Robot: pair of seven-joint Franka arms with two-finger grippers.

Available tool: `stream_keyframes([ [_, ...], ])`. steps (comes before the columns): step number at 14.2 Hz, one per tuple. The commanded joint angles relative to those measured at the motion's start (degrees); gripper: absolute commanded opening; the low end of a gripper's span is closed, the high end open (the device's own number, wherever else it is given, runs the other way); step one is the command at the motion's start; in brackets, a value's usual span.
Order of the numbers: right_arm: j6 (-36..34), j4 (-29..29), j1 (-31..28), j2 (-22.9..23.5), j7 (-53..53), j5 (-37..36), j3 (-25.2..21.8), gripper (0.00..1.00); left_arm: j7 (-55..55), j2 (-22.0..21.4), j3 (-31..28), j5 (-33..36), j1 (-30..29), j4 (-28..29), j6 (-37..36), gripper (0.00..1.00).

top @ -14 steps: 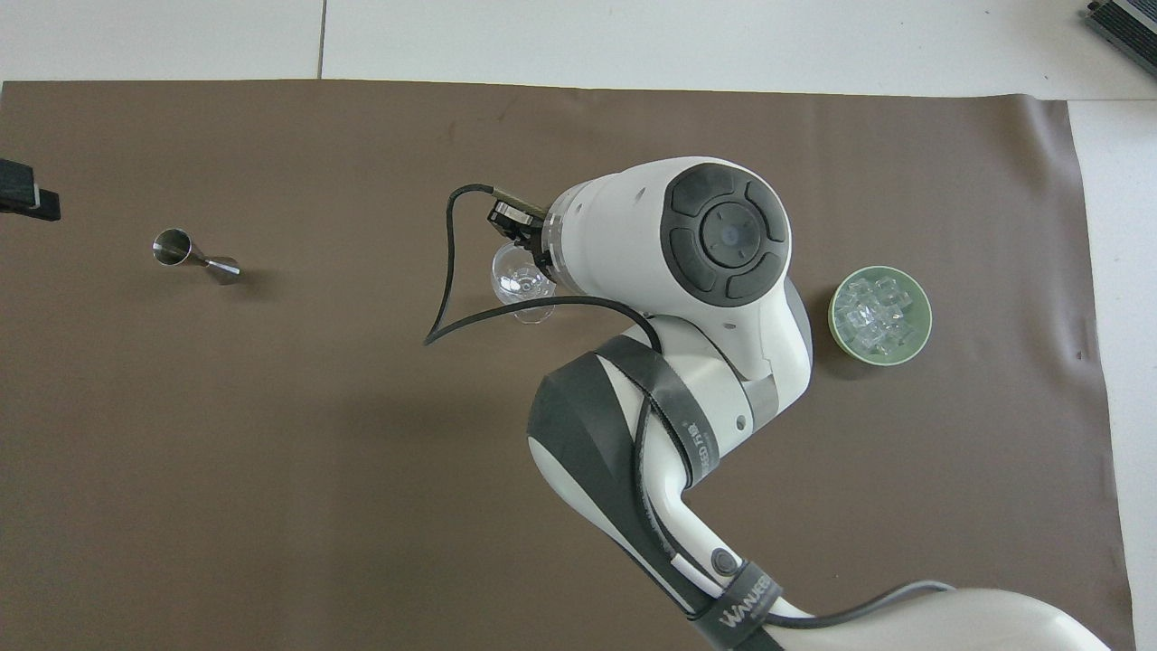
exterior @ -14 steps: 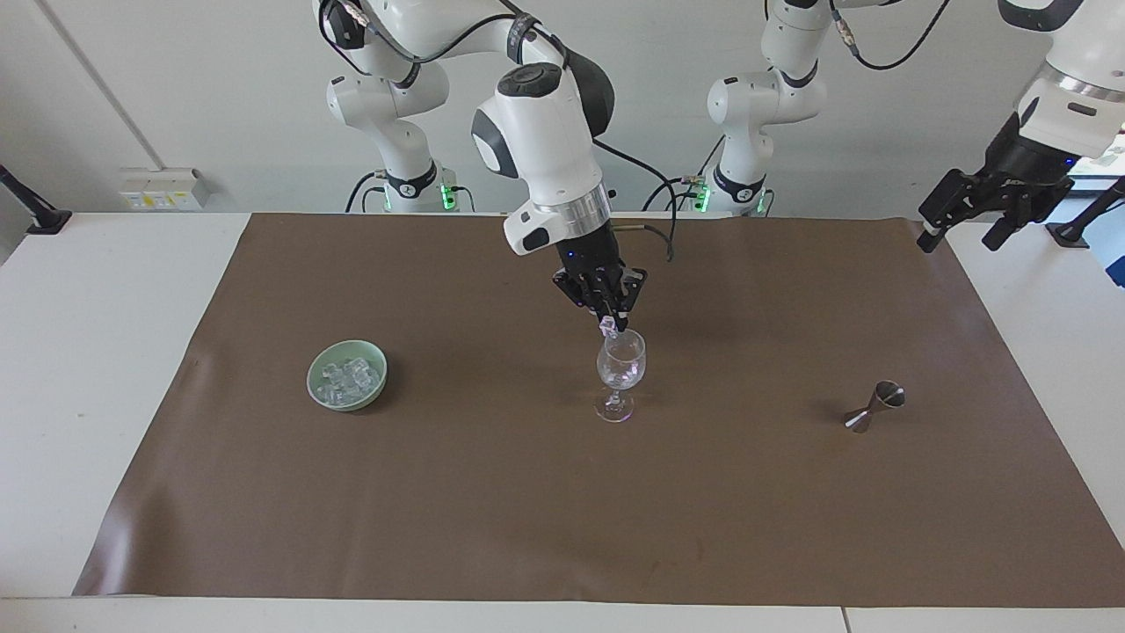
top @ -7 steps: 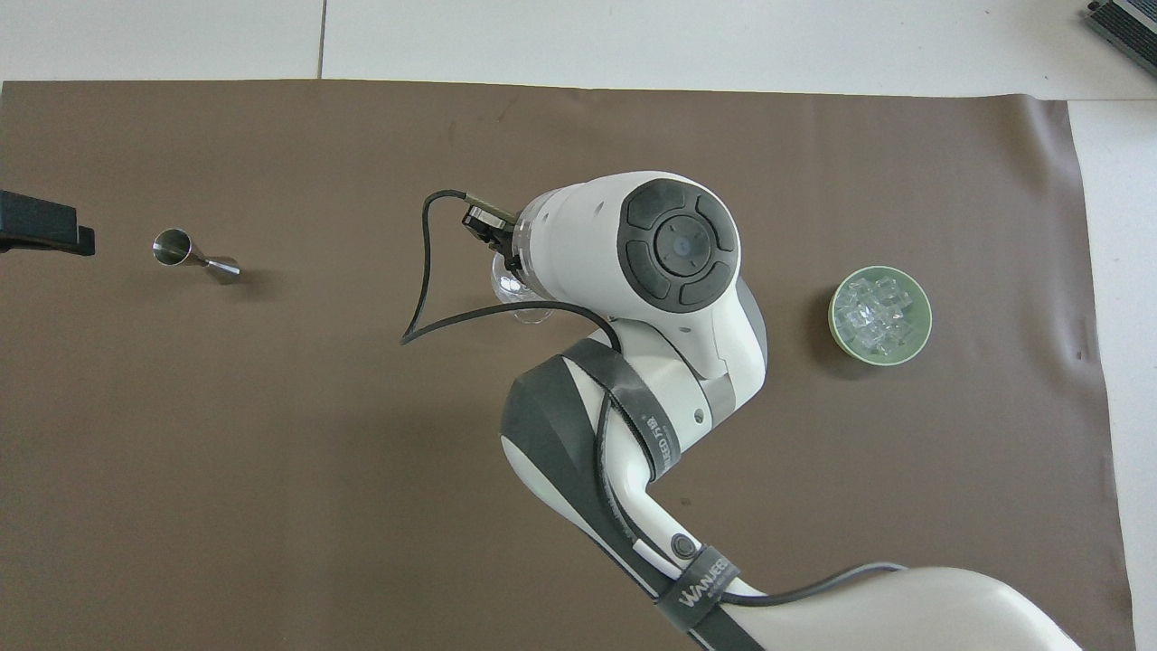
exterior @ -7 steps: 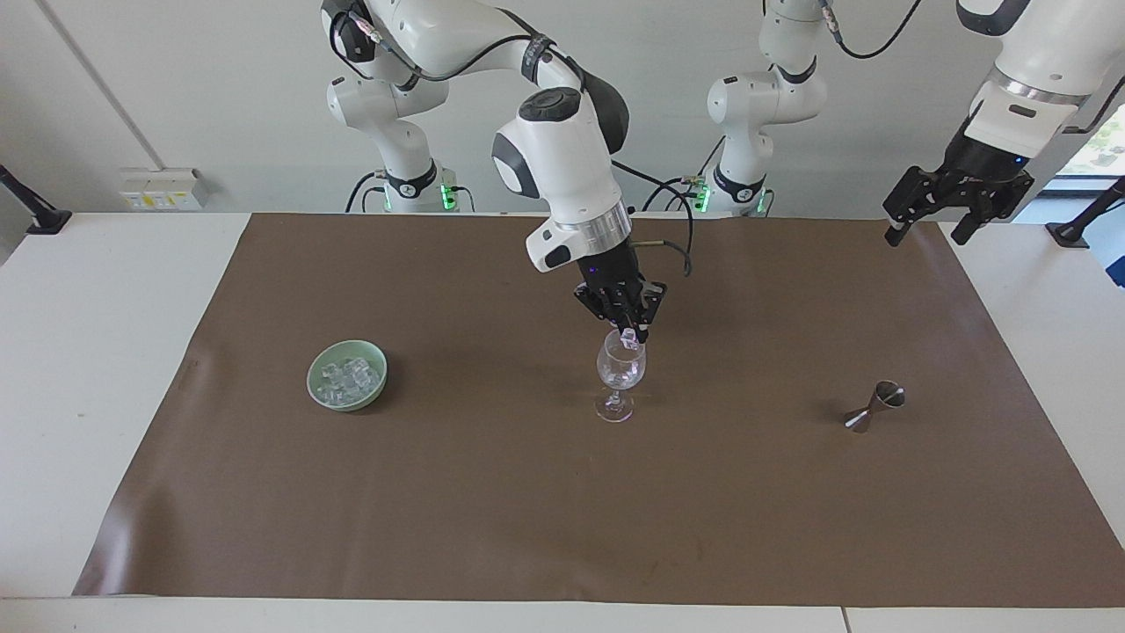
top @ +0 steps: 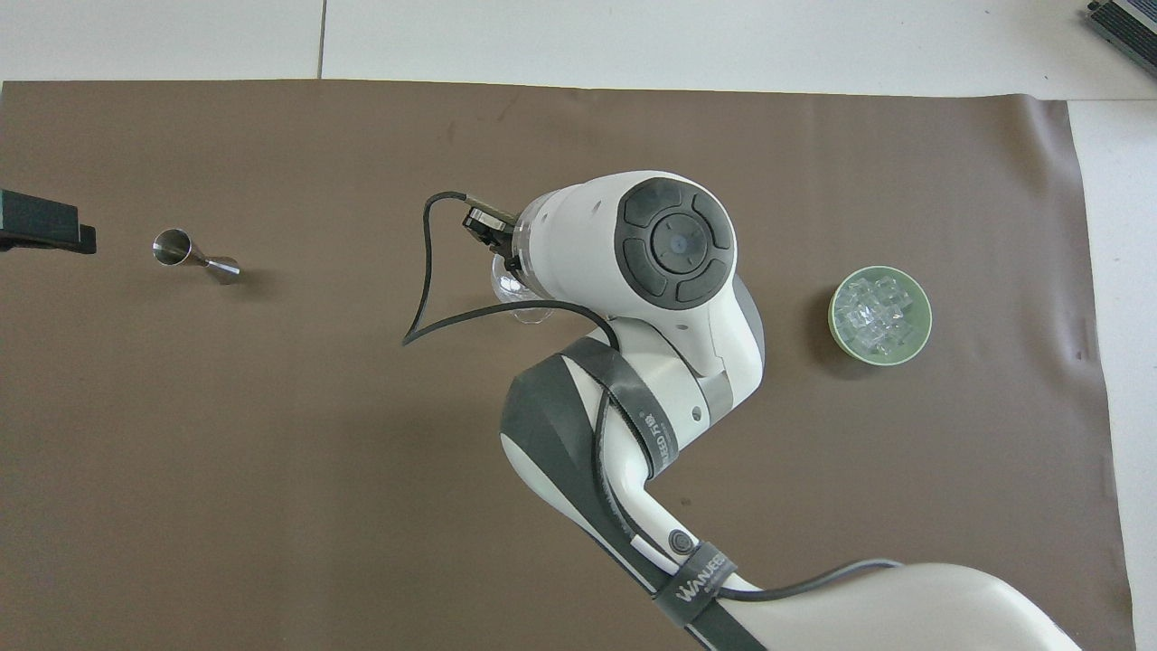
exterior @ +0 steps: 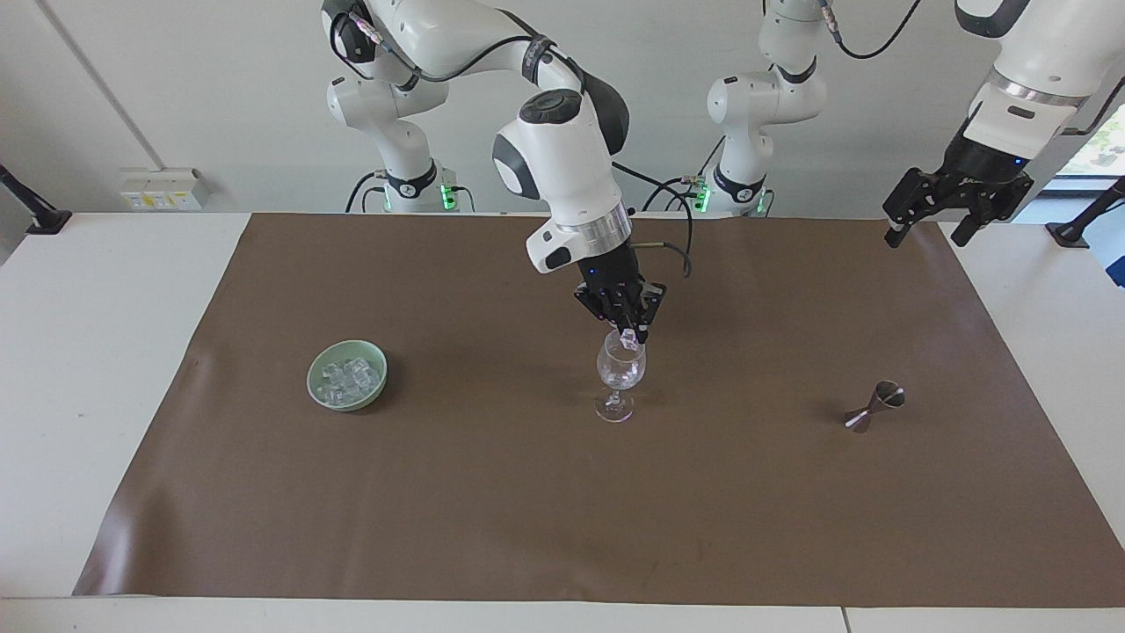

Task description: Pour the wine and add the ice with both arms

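A clear stemmed wine glass (exterior: 620, 369) (top: 509, 287) stands mid-mat. Just over its rim hangs my right gripper (exterior: 626, 331), shut on one small clear ice cube (exterior: 628, 339). From overhead the right arm's wrist covers that gripper and most of the glass. More ice (exterior: 348, 379) (top: 875, 316) is heaped in a green bowl (exterior: 316, 380) (top: 836, 318) toward the right arm's end. My left gripper (exterior: 925, 237) (top: 41, 233) hangs open and empty, raised over the mat's edge at the left arm's end, and the left arm waits. No wine is in view.
A small steel jigger (exterior: 875, 406) (top: 194, 254) lies on its side on the brown mat (exterior: 492, 510) toward the left arm's end. The right arm's black cable (top: 425, 280) loops out beside the glass. White table surrounds the mat.
Over the last second my right gripper carried the ice cube a little toward the left arm's end, onto the glass rim. The left gripper drifted slightly inward. Both have since barely moved.
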State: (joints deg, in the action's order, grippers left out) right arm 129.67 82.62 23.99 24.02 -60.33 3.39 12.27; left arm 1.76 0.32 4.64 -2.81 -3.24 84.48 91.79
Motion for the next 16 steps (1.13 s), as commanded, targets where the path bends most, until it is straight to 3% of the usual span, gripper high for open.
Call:
stream_keyframes([
  [1,0.24,-0.35,0.00,0.94,-0.32,1.36,0.21,0.07,-0.44,-1.47,-0.33,1.32,1.22,1.75,1.37,1.00],
  [6,0.50,-0.35,0.00,1.56,-0.32,1.36,0.21,0.21,0.53,-1.29,-0.33,0.88,1.22,1.31,1.37,1.00],
  [10,0.76,-0.53,-0.17,1.82,-0.32,1.27,0.21,0.55,0.88,-0.68,-0.33,0.88,1.22,-0.19,1.37,1.00],
  [12,0.76,-0.53,-0.09,1.82,-0.32,1.18,0.21,0.63,0.88,-0.59,-0.33,0.88,1.22,-0.28,1.55,1.00],
  [16,0.76,-0.97,-0.09,2.00,-0.23,0.31,0.21,1.00,0.96,-0.33,-0.33,1.06,1.22,-0.36,1.81,1.00],
])
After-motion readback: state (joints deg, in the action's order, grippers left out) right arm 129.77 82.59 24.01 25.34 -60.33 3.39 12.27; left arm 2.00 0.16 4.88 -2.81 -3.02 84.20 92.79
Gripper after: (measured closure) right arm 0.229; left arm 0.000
